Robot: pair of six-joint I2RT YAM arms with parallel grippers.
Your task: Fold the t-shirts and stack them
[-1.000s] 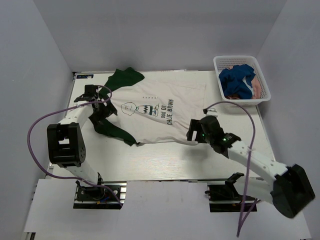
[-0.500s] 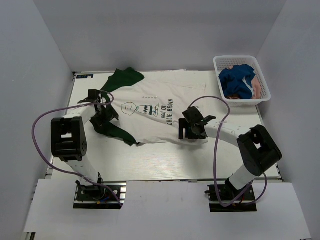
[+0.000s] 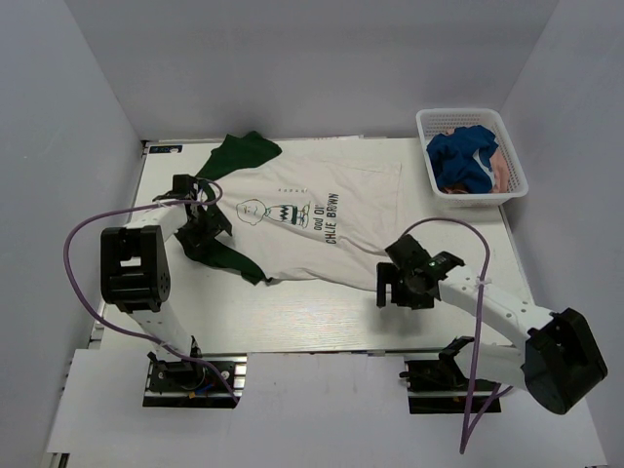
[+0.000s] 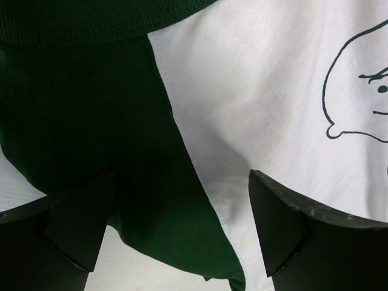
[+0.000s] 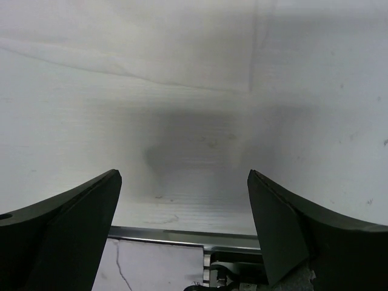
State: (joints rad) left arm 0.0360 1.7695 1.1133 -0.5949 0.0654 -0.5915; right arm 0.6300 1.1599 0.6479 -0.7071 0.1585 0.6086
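The cream t-shirt (image 3: pixel 322 210) with the "Charlie Brown" print lies spread flat on the table, one dark green sleeve (image 3: pixel 244 151) at the back left and the other (image 3: pixel 226 253) at the left. My left gripper (image 3: pixel 200 229) is open, low over that nearer sleeve. In the left wrist view its jaws (image 4: pixel 182 224) straddle the seam between the green sleeve (image 4: pixel 91 121) and the cream body (image 4: pixel 260 91). My right gripper (image 3: pixel 398 289) is open and empty, just off the shirt's near right corner. In the right wrist view (image 5: pixel 182 224) it hangs over bare table, with the cream hem (image 5: pixel 151 36) at the top.
A white mesh basket (image 3: pixel 456 112) at the back right holds a crumpled blue shirt (image 3: pixel 463 161) and a pink one (image 3: pixel 502 174). The table's near edge (image 5: pixel 182 233) lies close under the right gripper. Purple cables loop from both arms.
My right gripper has drawn back off the shirt's near right corner toward the table's near edge. The left gripper has hardly moved over the green sleeve.
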